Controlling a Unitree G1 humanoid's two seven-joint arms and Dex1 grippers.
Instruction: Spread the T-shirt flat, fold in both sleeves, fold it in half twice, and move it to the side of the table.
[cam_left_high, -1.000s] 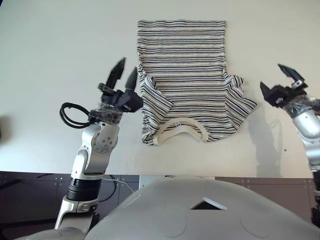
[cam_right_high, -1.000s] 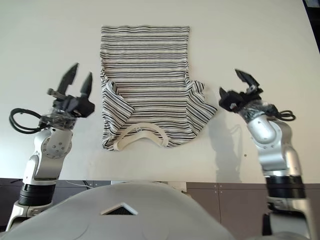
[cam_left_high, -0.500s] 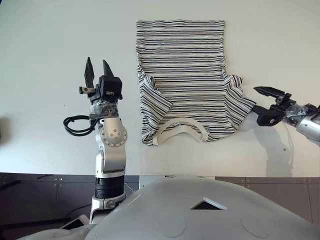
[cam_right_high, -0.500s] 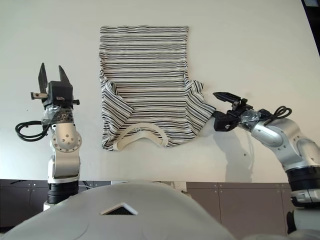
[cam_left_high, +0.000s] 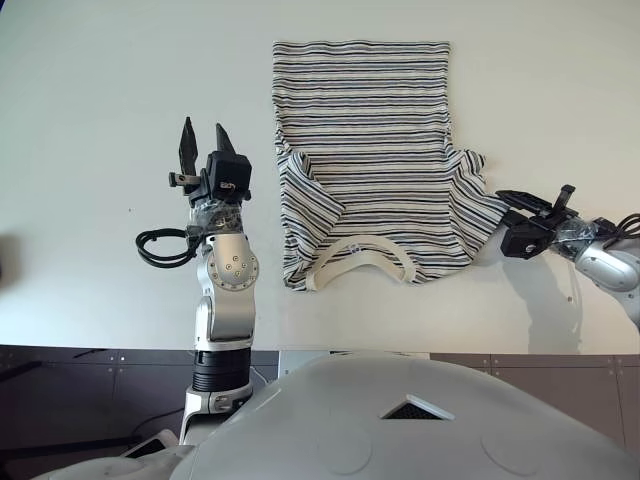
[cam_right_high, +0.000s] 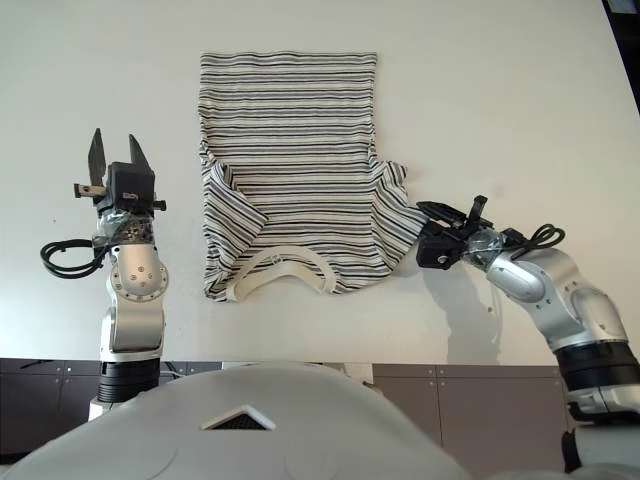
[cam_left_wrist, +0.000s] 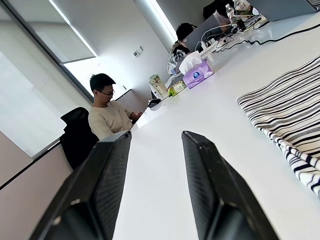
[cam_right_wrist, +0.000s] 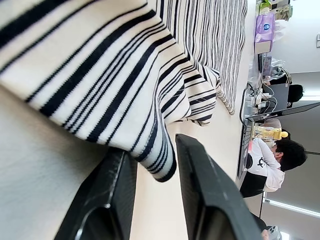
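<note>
One striped T-shirt (cam_left_high: 365, 150) lies mid-worktop (cam_left_high: 100, 100), hem far, collar (cam_left_high: 358, 250) toward robot. Left sleeve (cam_left_high: 305, 195) folded in over body, rumpled. Right sleeve (cam_left_high: 478, 195) juts out sideways. Right tool (cam_left_high: 535, 200) low at that sleeve's tip, fingers parted, cloth edge lying between them, not clamped. Left tool (cam_left_high: 202, 128) level, near T-shirt's left edge but apart from cloth, fingers parted, holding nothing.

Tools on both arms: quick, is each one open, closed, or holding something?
Left tool: open, empty, beside the T-shirt.
Right tool: open around the sleeve tip, not clamped.
</note>
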